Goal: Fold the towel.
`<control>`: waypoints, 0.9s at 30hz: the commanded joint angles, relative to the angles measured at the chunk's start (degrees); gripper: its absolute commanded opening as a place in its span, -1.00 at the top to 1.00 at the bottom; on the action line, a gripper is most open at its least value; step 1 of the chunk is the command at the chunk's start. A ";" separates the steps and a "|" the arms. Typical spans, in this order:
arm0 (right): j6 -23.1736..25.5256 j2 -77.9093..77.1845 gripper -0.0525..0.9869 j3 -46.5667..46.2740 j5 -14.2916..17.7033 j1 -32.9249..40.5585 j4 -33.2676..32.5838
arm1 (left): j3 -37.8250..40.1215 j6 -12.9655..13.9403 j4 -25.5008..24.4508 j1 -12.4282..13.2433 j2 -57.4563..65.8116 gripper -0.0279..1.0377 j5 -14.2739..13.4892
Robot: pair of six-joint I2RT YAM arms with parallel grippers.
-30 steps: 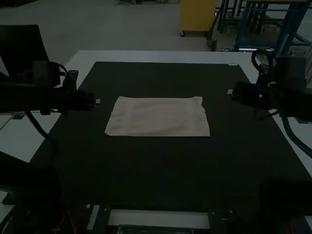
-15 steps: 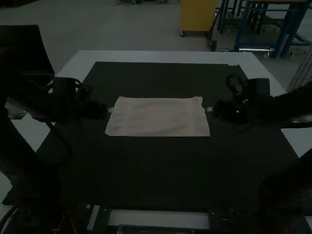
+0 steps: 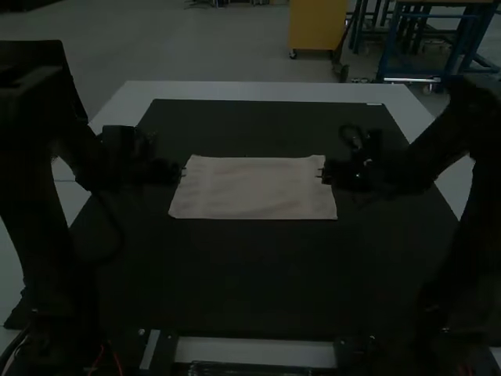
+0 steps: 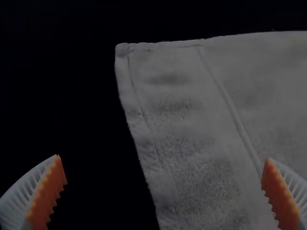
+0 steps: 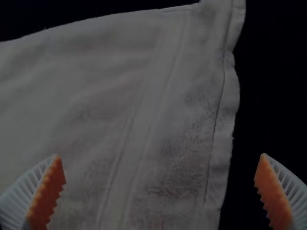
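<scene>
A pale towel [image 3: 254, 188] lies spread as a wide rectangle on the dark mat. At its left edge is my left gripper [image 3: 185, 171], and at its right edge my right gripper [image 3: 319, 173]. In the left wrist view, the left gripper [image 4: 163, 177] is open, its fingers far apart on both sides of the hemmed edge of the towel [image 4: 192, 139]. The right wrist view has the right gripper [image 5: 158, 177] open in the same way, with the towel's other hemmed edge [image 5: 182, 139] between its fingers. Neither gripper holds the cloth.
The dark mat [image 3: 258, 274] covers most of the white table [image 3: 258, 92], whose pale border shows around it. Both arms reach inward over the mat's sides from the near corners.
Both grippers have come inward from near the mat's sides to the towel's left and right edges. The towel has not moved.
</scene>
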 commanded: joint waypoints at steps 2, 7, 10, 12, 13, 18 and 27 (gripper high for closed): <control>-1.08 4.59 -0.85 3.89 0.66 0.30 1.93 | 4.32 0.15 0.67 -0.29 3.69 -0.85 1.55; -2.22 9.08 -0.85 7.67 0.58 0.30 2.73 | 7.84 0.85 0.76 -0.90 8.09 -0.85 1.37; -2.31 11.36 -0.85 9.51 0.66 0.21 3.87 | 9.07 0.68 2.43 -1.52 10.19 -0.85 1.28; -2.31 12.94 -0.85 10.74 0.66 0.21 4.66 | 10.12 0.50 3.13 -1.96 11.60 -0.85 1.19; -2.31 13.65 -0.85 11.36 0.66 0.13 4.92 | 10.65 0.50 3.13 -2.04 12.30 -0.85 1.19; -2.40 16.37 -0.85 14.52 0.66 0.04 5.10 | 12.67 0.50 3.13 -2.31 14.59 -0.85 1.11; -2.75 21.56 -0.85 20.41 0.58 -0.40 5.10 | 16.28 0.59 3.13 -2.04 18.37 -0.85 1.11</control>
